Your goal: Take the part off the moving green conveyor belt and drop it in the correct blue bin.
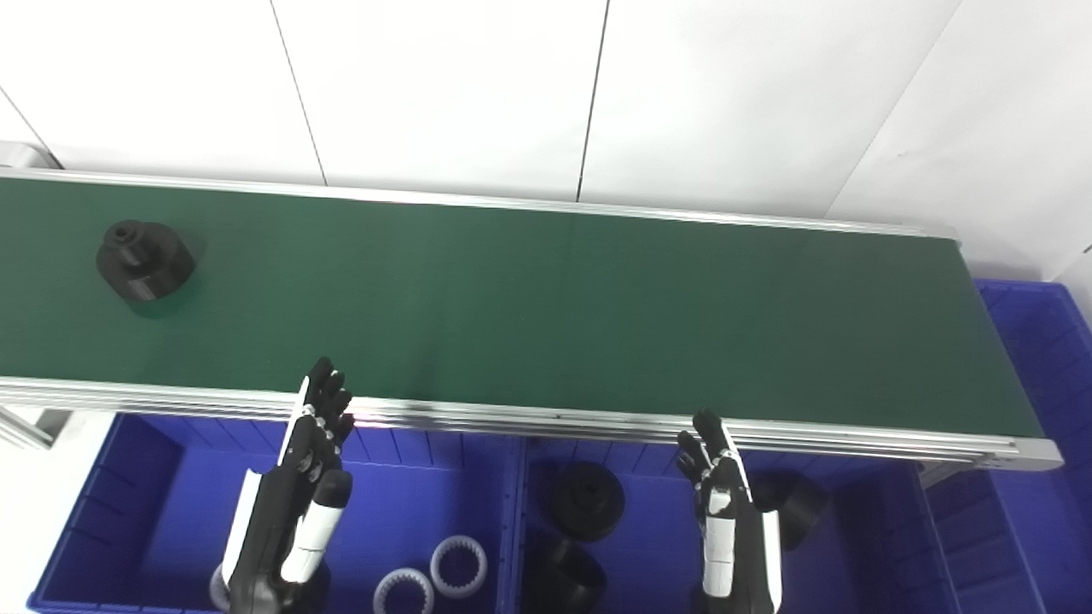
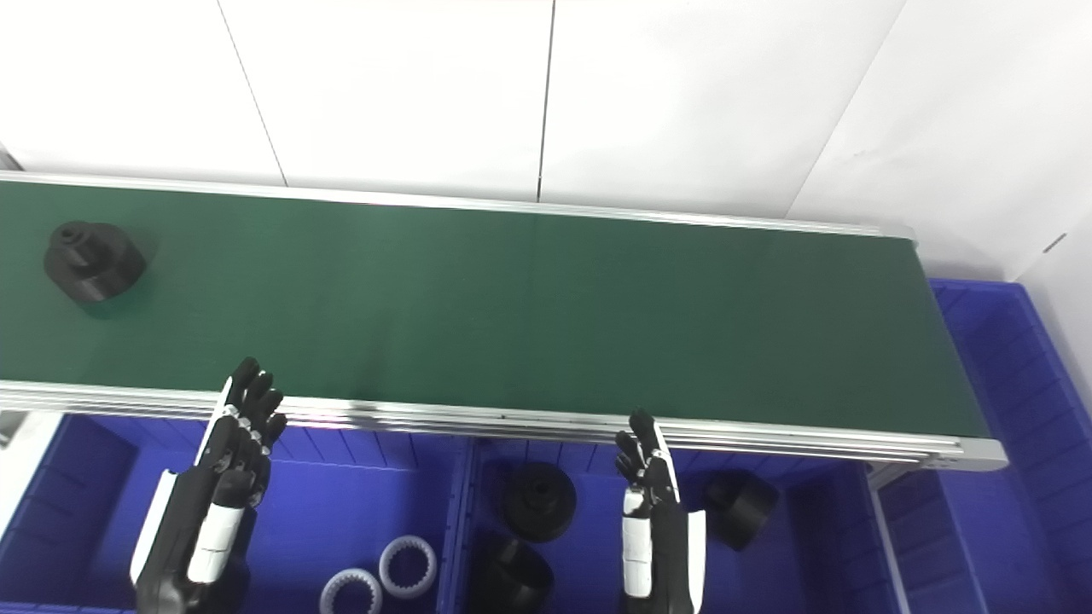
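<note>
Left eye view: two blue bins sat side by side below the near rail of the conveyor belt [image 1: 546, 298]. The left blue bin [image 1: 111, 495] held white toothed rings [image 1: 458, 565], two clearly seen near its right wall, plus a bit of white behind the left arm that could not be made out. The right blue bin [image 1: 879, 529] held black round parts [image 1: 586, 501], one near the top centre, one at the bottom edge, one partly hidden behind the right hand. A third blue bin [image 1: 1041, 341] stood past the belt's right end; contents not visible. The black part [image 1: 143, 261], a stepped cylinder with a small boss on top, stood upright on the green belt at the far left, well apart from both hands. The left hand [image 1: 311, 452] hovered over the left bin, fingers [image 1: 328, 396] straight and slightly apart, tips over the belt's aluminium rail [image 1: 554, 419], holding nothing. The right hand [image 1: 721, 486] hovered over the right bin, fingers extended and apart, empty. White panelled wall [image 1: 444, 85] behind the belt.

Right eye view: same scene shifted left. The black part [image 2: 92, 261] was closer to the picture's left edge. More of the end bin [image 2: 1024, 384] and of the wall to the right showed. The black part beside the right hand [image 2: 653, 503] was seen almost whole here [image 2: 740, 508]. Left hand [image 2: 226, 460] sat clear of the rings [image 2: 408, 566].
</note>
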Tool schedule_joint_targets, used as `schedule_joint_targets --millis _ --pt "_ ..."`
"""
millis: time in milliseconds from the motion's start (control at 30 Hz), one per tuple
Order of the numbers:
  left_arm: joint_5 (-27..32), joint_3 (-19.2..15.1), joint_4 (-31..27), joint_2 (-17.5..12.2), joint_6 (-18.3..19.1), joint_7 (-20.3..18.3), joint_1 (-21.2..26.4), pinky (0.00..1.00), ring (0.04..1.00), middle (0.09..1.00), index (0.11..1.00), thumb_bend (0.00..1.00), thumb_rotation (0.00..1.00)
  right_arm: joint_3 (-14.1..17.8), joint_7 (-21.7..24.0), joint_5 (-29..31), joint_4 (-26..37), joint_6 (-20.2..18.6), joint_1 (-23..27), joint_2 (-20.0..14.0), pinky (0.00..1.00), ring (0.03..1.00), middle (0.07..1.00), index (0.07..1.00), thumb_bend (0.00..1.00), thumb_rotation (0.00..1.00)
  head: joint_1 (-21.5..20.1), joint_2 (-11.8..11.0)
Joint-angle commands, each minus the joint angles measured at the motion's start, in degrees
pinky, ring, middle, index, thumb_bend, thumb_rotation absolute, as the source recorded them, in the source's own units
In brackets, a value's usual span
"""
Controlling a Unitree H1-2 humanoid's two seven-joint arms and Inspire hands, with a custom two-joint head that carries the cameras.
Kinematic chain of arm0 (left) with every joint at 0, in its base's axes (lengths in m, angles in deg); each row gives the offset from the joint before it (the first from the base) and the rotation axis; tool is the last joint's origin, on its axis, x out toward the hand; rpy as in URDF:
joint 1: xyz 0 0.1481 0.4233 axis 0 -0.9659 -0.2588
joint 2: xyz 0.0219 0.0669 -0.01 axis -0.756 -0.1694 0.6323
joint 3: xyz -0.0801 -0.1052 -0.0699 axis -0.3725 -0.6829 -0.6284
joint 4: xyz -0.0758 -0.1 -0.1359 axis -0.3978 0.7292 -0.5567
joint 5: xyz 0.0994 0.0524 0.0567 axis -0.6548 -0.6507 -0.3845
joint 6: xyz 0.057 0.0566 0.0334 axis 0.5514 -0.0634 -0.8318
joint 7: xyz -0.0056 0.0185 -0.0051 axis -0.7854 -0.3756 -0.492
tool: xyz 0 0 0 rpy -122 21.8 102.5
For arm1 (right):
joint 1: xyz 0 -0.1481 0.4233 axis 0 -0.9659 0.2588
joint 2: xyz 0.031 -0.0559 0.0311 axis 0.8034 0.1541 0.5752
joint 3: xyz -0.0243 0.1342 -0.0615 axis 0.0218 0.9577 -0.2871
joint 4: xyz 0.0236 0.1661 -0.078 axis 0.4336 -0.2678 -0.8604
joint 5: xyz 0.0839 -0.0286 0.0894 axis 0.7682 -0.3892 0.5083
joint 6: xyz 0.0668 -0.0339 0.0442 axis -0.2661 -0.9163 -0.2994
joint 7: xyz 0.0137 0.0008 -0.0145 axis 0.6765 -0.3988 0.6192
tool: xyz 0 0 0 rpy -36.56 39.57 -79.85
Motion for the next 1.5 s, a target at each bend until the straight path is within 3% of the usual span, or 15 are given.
schedule_joint_targets --millis 0,133,367,633,833,1133,1467 --pt "-0.93 0.51 -1.70 0.77 0.14 0.63 -0.24 1.00 1.000 1.000 1.000 0.64 0.93 -1.28 0.51 -0.13 4.38 -0.75 -1.40 4.06 0.86 0.887 0.927 0.911 0.80 1.00 0.04 0.07" --pt "-1.91 1.06 -1.72 1.04 0.53 1.23 -0.30 1.00 1.000 1.000 1.000 0.63 0.95 -0.68 0.00 -1.69 4.93 -2.52 -1.52 4.74 0.85 0.885 0.927 0.913 0.81 1.00 0.15 0.16" --pt "-2.47 1.63 -1.91 0.14 2.23 1.09 0.14 1.00 1.000 1.000 1.000 0.62 0.97 0.15 -0.48 -2.35 5.37 -5.04 -1.71 6.16 0.85 0.892 0.938 0.918 0.73 1.00 0.13 0.01" --pt "-1.03 1.69 -1.28 -0.20 0.37 0.34 0.93 1.00 1.000 1.000 1.000 0.68 0.93 -0.22 0.37 -1.79 5.49 -3.71 -1.29 5.81 0.89 0.917 0.967 0.950 0.77 1.00 0.19 0.73" --pt "-1.42 1.83 -2.13 -0.01 2.43 0.49 1.49 1.00 1.000 1.000 1.000 0.68 0.93 -0.45 0.81 -2.27 5.78 -2.76 -0.99 5.33 0.92 0.944 0.987 0.986 0.82 1.00 0.56 2.23" --pt "-1.43 2.41 -2.88 -0.01 4.78 0.31 1.76 1.00 1.000 1.000 1.000 0.63 0.95 -0.26 1.80 -0.95 6.37 -4.20 -0.95 5.19 0.95 0.973 1.000 0.999 0.82 0.99 0.67 1.94" --pt "-1.60 2.69 -3.02 -0.07 4.84 0.26 1.25 1.00 1.000 1.000 1.000 0.62 0.97 0.00 2.60 -0.57 5.86 -3.96 -1.48 5.06 0.93 0.960 1.000 0.998 0.81 0.99 0.77 0.37"
